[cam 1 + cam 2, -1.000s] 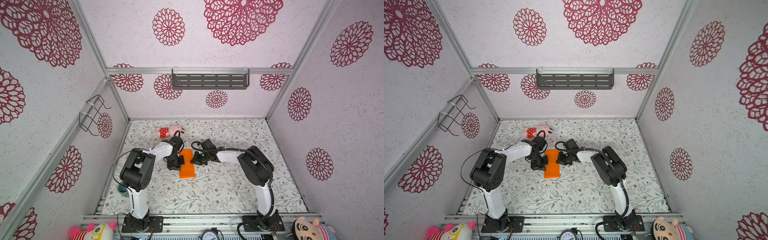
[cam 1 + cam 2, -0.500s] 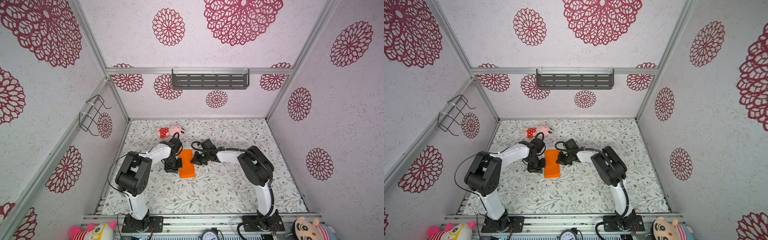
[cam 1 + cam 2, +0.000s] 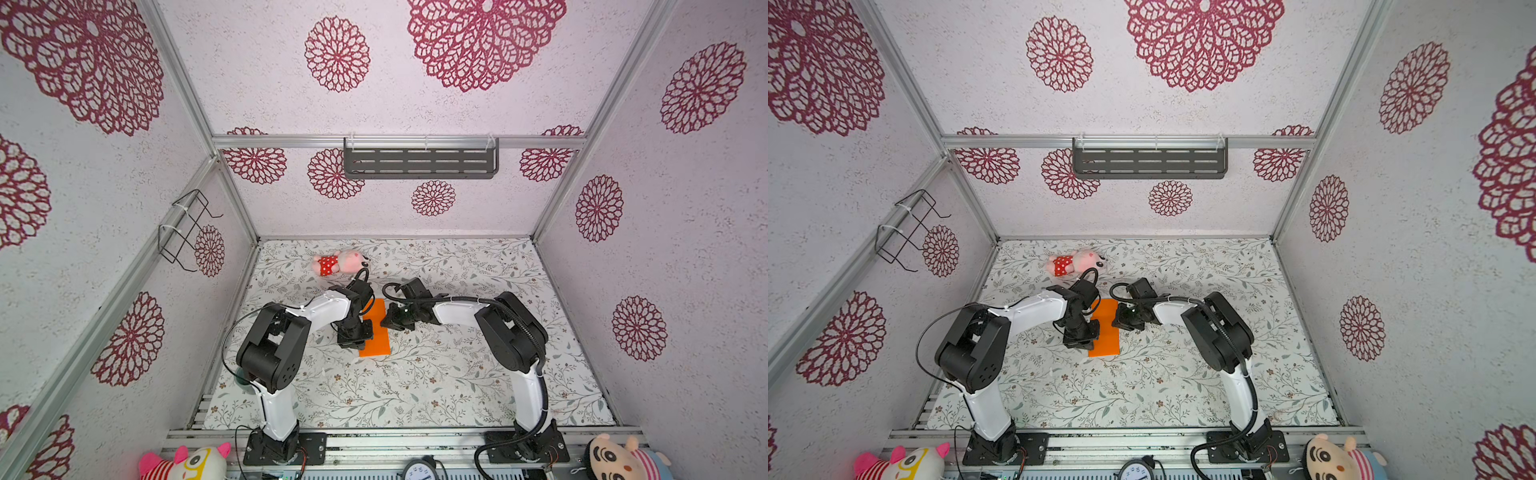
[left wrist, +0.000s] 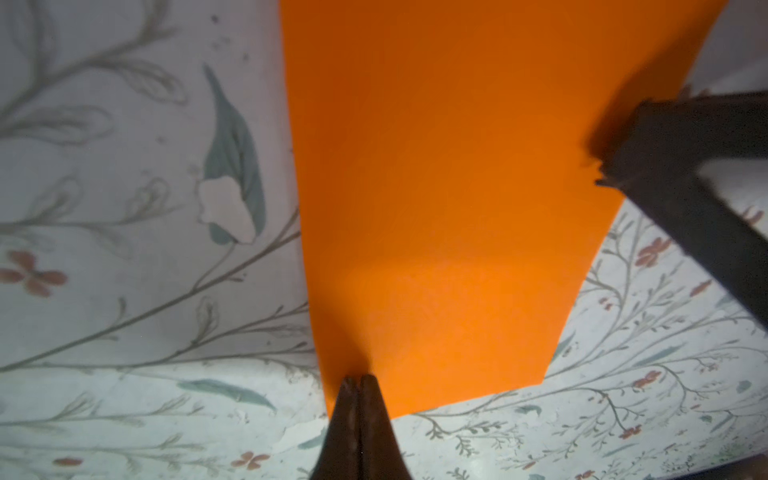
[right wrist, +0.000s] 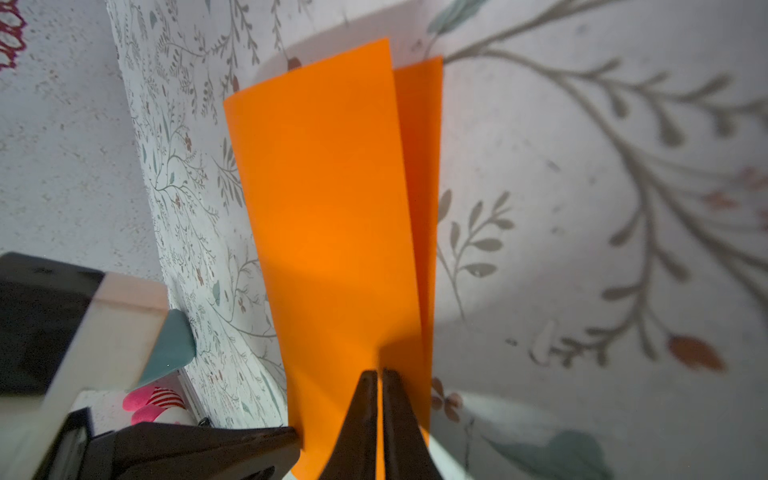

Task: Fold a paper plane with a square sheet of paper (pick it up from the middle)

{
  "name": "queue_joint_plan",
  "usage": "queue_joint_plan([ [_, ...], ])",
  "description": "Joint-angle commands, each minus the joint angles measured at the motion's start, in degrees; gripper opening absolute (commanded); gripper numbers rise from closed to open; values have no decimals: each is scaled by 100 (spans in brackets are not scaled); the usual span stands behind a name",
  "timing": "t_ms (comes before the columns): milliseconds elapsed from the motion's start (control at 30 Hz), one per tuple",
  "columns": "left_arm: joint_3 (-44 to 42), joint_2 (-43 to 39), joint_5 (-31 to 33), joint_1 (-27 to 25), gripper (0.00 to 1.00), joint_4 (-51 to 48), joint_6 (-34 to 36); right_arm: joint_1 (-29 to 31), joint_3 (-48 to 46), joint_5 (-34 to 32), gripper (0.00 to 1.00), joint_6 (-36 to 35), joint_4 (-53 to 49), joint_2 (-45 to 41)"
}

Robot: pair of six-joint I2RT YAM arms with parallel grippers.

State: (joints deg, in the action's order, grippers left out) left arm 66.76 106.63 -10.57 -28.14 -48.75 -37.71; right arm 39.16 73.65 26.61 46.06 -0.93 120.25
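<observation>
**Left jaws reach the near corner: first crease about done**

The square sheet of paper [image 3: 376, 330] lies flat at the middle of the counter [image 3: 415, 386]. It is already doubled into a long strip running from 12 to 6 o'clock. The right wrist view shows its two layers slightly fanned on the 3 o'clock side.

Over the last second the left gripper [image 4: 357, 380] has slid toward 6 o'clock along the strip's 9 o'clock edge. Its jaws are pressed together and now bear on the paper right by the 7 o'clock corner.

The right gripper [image 5: 379, 374] has stayed put, jaws together and tips down on the sheet at its 3 o'clock edge. Whether a layer is pinched between them I cannot tell. The strip itself has hardly shifted.

I read this as a creasing stroke close to its end, with one arm pinning while the other flattens. The centre fold looks set, and the nose folds are not yet begun. The pink plush toy [image 3: 340, 262] sits well apart, toward 11 o'clock.
</observation>
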Motion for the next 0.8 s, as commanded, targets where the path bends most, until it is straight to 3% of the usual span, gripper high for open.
queue_joint_plan([
  [0,-165,99,289,-12,4,-70,-22,4,-359,-918,11,-133,-1181,434],
  [433,-682,-402,169,-3,7,-84,-73,-4,-347,-984,11,-179,-1225,402],
  [767,-854,-823,-95,251,36,587,-701,-22,-194,-677,13,-325,-726,50],
])
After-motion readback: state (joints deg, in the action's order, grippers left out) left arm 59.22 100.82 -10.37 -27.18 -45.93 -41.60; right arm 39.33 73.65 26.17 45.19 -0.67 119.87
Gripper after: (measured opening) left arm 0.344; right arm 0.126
